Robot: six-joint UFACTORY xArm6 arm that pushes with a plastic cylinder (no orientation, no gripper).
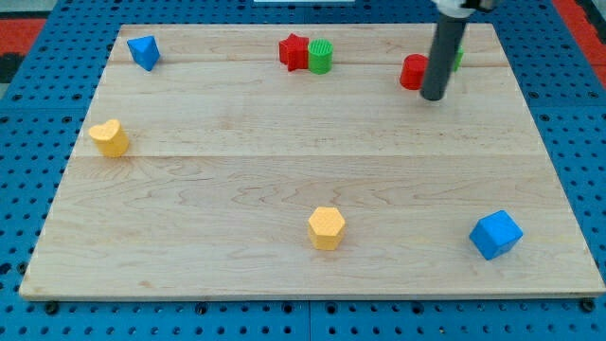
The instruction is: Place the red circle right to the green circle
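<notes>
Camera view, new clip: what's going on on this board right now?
My tip sits at the view's top right, against the right side of the red circle. A green block peeks out behind the rod. The green circle stands at top centre, touching a red star on its left. The red circle is already to its right, with a gap between.

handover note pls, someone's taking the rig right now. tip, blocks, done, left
My tip: at the view's top right, right beside the red circle, on its right side; looks like contact, can't confirm.
Green circle: top centre, touching the red star on its left.
A green block is mostly hidden behind the rod; shape can't be told.
Done: nothing settled; red circle sits well right of the green circle, with a wide gap.
Left: probably push the red circle toward the view's left until it sits just right of the green circle.
</notes>
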